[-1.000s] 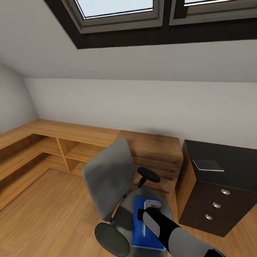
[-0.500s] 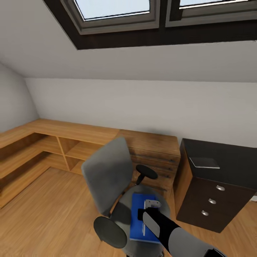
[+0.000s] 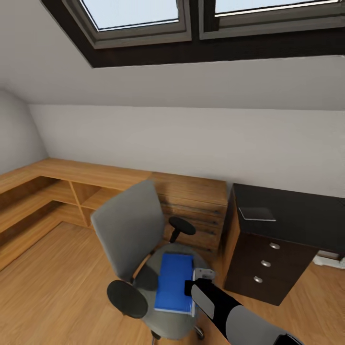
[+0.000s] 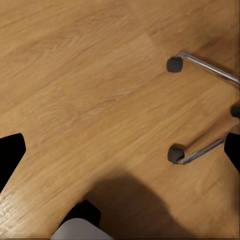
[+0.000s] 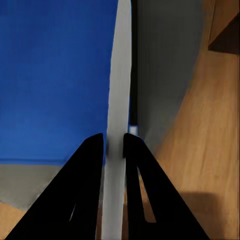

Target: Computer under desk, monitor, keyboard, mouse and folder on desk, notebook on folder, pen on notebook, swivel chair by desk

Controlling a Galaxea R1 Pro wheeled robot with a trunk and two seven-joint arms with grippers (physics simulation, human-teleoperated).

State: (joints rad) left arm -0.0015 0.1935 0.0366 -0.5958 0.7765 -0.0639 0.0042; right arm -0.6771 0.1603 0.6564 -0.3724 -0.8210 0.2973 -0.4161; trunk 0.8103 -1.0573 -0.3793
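**Carrying past the swivel chair: right gripper pinching a thin pale object**

I'm carrying a thin pale object, not the folder. The blue folder [image 3: 173, 282] lies flat on the seat of the grey swivel chair [image 3: 127, 229], at about 6 o'clock in my head view. My right gripper [image 3: 203, 274] sits at the folder's right edge, roughly 5 o'clock. In the right wrist view the two black fingers [image 5: 87, 185] are closed tight around a thin pale strip [image 5: 118, 125] running along the boundary between the blue cover and the grey seat. I take that strip to be a separate object seen edge-on, but the view is too close for me to be sure what it is.

The left gripper's state I cannot tell: the left wrist view looks down at the wood floor [image 4: 90, 85] and the chair's castors [image 4: 175, 64], with only dark corners at the frame's sides.

The dark cabinet [image 3: 282, 225] stands at 3 o'clock with a flat grey item [image 3: 257, 213] on top.

Next, I judge the move calls for turning further right to find the desk, with the pale object still in the fingers and the folder left on the chair.

I can read no brand, label or writing anywhere.
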